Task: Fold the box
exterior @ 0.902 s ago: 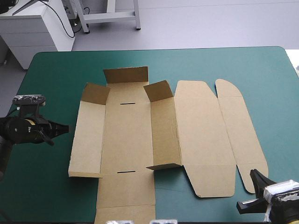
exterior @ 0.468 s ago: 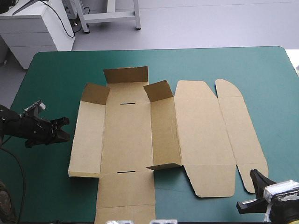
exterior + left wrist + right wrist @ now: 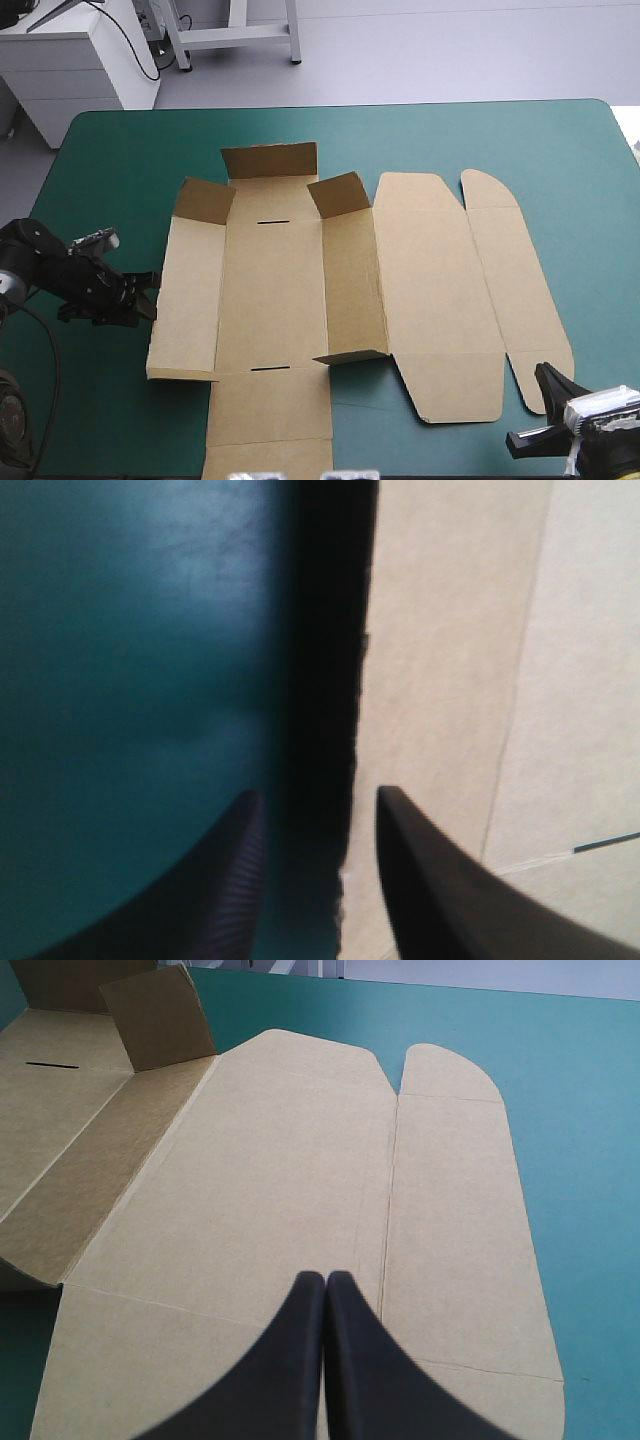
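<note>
The box (image 3: 270,290) lies mostly flat in the middle of the worktop (image 3: 450,140). Your left gripper (image 3: 147,288), jaws spread, straddles its left edge. Next, likely pinch and raise that side. Your right gripper (image 3: 325,1282) hovers by the near right corner, jaws pressed together.

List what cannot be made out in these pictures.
Left wrist view: whether the left tool touches the box edge; blur and shadow hide it.
High view: the box's near flap is cut off by the bottom edge.
High view: the right tool is partly cut off there too.
Right wrist view: the box's left wall lies out of frame.
</note>
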Controlling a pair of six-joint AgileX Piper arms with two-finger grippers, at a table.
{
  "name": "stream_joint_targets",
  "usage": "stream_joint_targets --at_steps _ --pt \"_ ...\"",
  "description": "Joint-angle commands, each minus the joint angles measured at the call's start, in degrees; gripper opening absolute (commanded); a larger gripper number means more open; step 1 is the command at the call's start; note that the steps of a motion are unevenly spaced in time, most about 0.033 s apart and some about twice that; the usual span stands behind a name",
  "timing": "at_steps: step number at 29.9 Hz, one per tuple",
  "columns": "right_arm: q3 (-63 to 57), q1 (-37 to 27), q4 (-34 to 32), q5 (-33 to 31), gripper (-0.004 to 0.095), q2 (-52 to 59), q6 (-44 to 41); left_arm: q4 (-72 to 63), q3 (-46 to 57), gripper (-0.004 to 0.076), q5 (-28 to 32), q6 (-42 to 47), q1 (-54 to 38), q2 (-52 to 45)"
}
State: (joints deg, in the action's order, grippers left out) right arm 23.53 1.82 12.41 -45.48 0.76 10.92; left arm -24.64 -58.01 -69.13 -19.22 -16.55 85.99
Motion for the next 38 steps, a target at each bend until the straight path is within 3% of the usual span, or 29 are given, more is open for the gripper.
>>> stream_joint_targets --at_steps 1,4,13,20,30,34,37,38 --pt "1.2 0.1 0.4 4.3 -0.0019 1.3 0.1 3.6 -1.3 0.0502 -0.6 6.4 2.3 -0.2" --pt "1.2 0.1 0.4 4.3 -0.0020 1.3 0.1 1.8 -1.3 0.0566 -0.1 6.5 2.8 0.0" --pt "1.2 0.1 0.4 4.3 -0.0020 1.3 0.1 -5.9 -1.2 0.0541 0.2 5.2 2.8 0.6" --pt "1.2 0.1 0.4 4.3 -0.0020 1.3 0.1 -13.5 -0.8 0.0445 -2.9 2.3 3.4 4.1" --pt "1.2 0.1 0.6 4.3 -0.0020 1.3 0.1 -20.3 5.4 0.0389 1.3 -1.2 7.5 5.4" --pt "1.2 0.1 0.6 4.3 -0.0020 1.3 0.1 -20.5 4.9 0.0251 -0.7 -3.4 7.4 5.4" --pt "1.2 0.1 0.6 4.3 -0.0020 1.3 0.1 -20.5 4.9 0.0032 -0.3 -3.4 7.4 5.3" --pt "1.2 0.1 0.6 4.3 -0.0019 1.3 0.1 -20.4 4.9 -0.0005 0.3 -3.6 7.4 5.0"
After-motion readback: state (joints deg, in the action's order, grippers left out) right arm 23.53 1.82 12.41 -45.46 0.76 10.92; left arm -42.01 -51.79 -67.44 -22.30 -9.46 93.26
